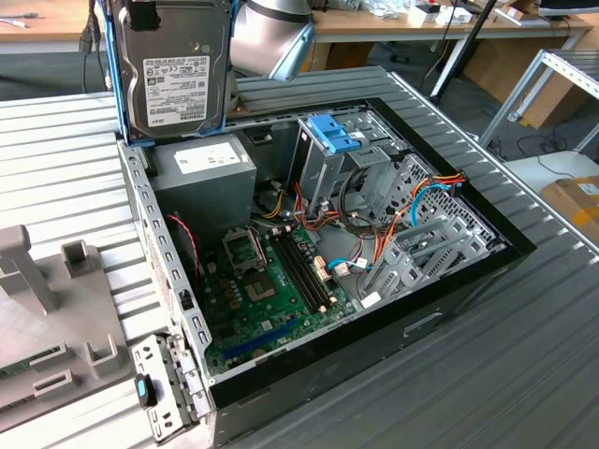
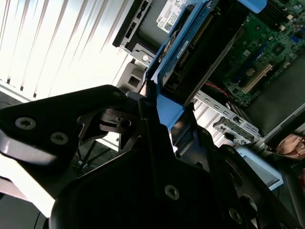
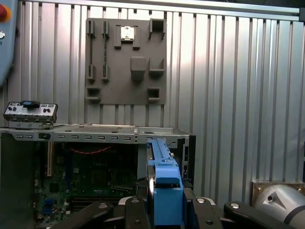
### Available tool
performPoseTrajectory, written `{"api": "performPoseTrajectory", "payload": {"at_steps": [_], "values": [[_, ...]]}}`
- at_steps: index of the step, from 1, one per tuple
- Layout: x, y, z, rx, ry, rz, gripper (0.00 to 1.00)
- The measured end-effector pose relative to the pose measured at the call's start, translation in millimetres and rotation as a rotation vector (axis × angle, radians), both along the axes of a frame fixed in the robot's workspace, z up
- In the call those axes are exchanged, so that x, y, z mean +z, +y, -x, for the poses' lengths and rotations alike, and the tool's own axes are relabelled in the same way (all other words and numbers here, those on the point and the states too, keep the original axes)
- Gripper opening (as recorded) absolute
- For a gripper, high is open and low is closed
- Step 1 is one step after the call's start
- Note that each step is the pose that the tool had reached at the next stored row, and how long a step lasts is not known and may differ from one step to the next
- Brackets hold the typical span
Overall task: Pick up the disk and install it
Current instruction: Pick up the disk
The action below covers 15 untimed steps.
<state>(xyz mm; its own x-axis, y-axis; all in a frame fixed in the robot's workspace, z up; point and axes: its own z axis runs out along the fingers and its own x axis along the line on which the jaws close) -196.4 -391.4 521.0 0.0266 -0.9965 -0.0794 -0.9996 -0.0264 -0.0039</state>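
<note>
A: Gripper (image 3: 164,205) state?
B: Clamped on the disk (image 1: 173,70), jaws against its blue carrier edges in the first wrist view
A: Disk location?
B: Upright below the gripper, above the power supply (image 1: 201,173) of the open computer case (image 1: 440,323); exterior view shows its labelled face, second wrist view the motherboard (image 2: 267,52) beyond

The gripper (image 3: 166,206) hangs out of sight above the exterior view's upper left, pointing downward; its black fingers (image 2: 151,126) are clamped on either side of the disk (image 1: 178,70), carrying it upright; the silver arm (image 1: 271,37) bends just behind it.
</note>
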Motion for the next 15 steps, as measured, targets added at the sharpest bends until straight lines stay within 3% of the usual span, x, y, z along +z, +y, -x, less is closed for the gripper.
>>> {"api": "performPoseTrajectory", "payload": {"at_steps": [15], "values": [[0.0, -0.1, -3.2, 0.0, 0.0001, 0.0005, 0.37]]}}
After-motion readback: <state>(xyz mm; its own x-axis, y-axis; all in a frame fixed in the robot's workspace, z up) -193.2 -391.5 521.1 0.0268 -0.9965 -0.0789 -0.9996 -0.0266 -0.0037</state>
